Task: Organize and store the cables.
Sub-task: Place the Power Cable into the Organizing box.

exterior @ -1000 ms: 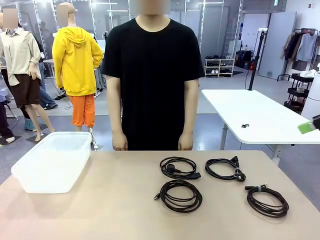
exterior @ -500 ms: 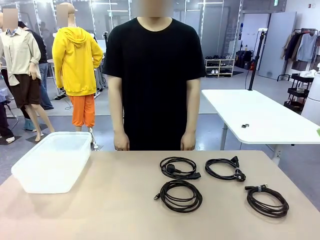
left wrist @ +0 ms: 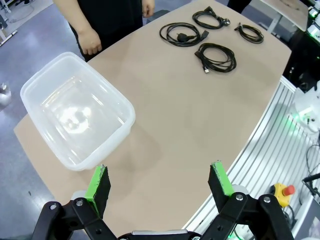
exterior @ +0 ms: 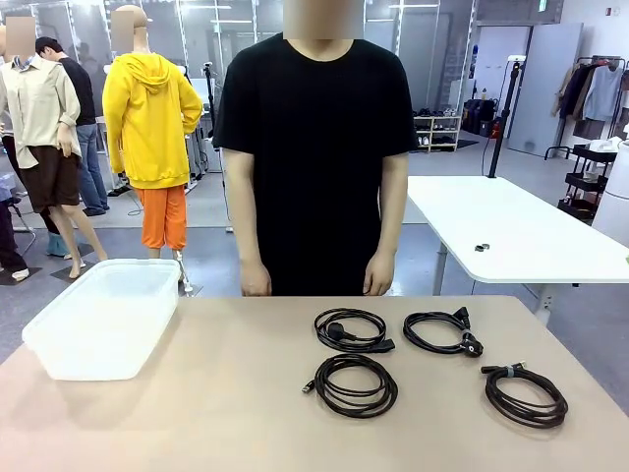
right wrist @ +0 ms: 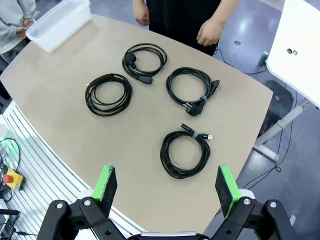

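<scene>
— Front view first: what has changed?

— Mainly the person, who has shifted a little toward 3 o'clock behind the bench. The four cables lie coiled where they were, from the bench's middle out to 3 o'clock, well apart from the tub at 9 o'clock.

— And the arms?

— Both hang high. The left claw is spread wide beside the empty tub, and the right claw is spread wide over the cables, holding nothing.

— Meaning?

— Nothing is stored yet, I'd say. Every coil awaits its first pick-up and trip to the tub.
</scene>
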